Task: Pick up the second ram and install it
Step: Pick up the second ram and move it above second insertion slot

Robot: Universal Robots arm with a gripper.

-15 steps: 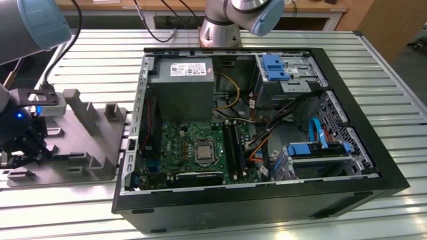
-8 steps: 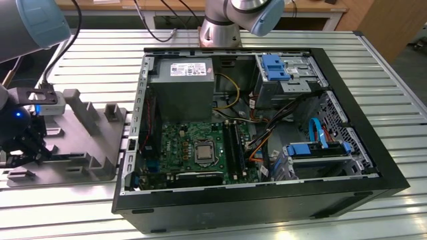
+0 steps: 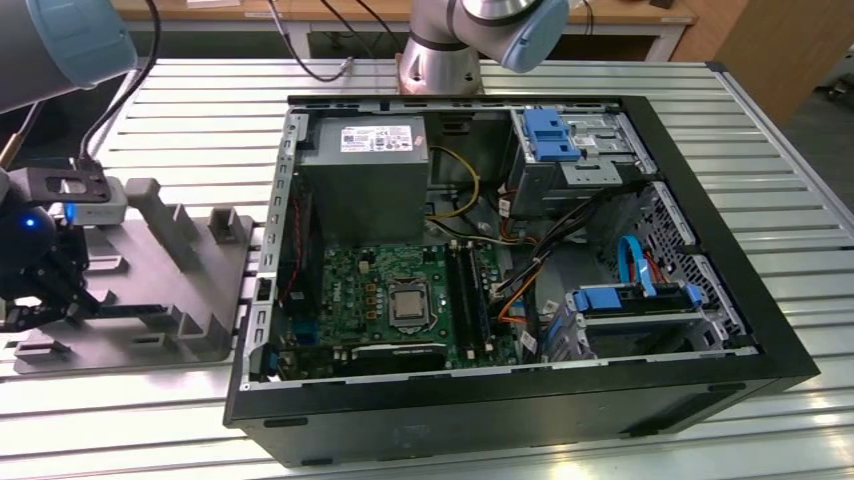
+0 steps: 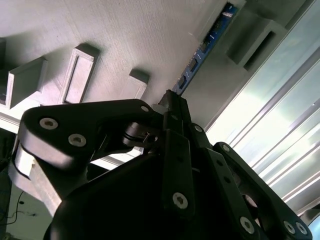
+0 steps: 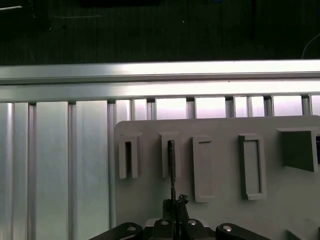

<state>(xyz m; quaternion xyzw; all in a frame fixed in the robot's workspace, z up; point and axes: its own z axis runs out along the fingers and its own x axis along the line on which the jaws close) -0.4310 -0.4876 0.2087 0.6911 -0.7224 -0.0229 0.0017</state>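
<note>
My jaws are squeezed almost shut on the near end of the second ram (image 4: 202,50). It stands on edge in the grey block (image 5: 225,170), pointing straight away from me.

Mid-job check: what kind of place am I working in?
Probably a robotics lab bench for computer assembly: an open computer case lies on a slatted metal table, beside a grey parts holder where the gripper is shut on a memory stick.

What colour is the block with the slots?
The block is grey, clearest in the exterior view.
</note>
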